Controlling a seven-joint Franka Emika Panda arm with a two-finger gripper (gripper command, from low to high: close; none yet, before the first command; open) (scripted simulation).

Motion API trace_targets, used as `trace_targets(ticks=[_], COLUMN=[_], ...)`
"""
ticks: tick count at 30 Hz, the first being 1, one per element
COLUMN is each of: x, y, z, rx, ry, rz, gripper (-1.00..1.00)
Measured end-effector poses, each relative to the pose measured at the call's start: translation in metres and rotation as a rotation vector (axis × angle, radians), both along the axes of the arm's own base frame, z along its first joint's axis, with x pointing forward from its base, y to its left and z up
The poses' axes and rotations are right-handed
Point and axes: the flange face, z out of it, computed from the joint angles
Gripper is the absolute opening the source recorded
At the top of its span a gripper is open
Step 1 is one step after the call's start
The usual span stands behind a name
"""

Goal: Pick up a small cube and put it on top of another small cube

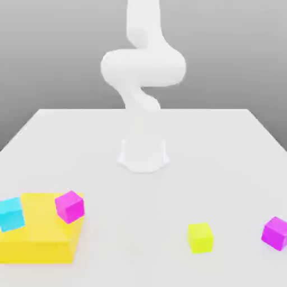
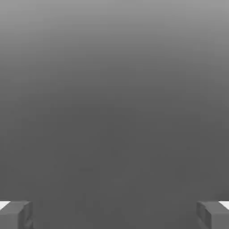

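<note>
Fingers (image 2: 15,214) spread wide around nothing, ready for a grab; yellow cube (image 1: 200,237) sitting free, pink cube (image 1: 275,232) nearby.

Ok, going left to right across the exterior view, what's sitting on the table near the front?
Cyan cube → magenta cube on the yellow block → small yellow cube → second magenta cube.
</note>
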Motion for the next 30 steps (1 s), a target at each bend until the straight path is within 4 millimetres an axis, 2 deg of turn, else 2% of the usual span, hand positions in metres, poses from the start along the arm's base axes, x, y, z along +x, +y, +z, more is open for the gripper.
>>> trace_targets(ticks=[4, 9, 14, 20, 23, 30], x=[0.044, 0.070, 0.066, 0.028, 0.006, 0.002], y=[0.025, 0.064, 0.101, 0.129, 0.127, 0.126], z=[-0.085, -0.194, -0.301, -0.415, -0.460, -0.516], rx=[0.067, 0.098, 0.073, -0.033, -0.105, -0.130], ry=[0.141, 0.315, 0.478, 0.639, 0.695, 0.703], rz=[0.064, 0.115, 0.137, 0.141, 0.124, 0.121], gripper=[0.00, 0.00, 0.00, 0.00, 0.00, 0.00])
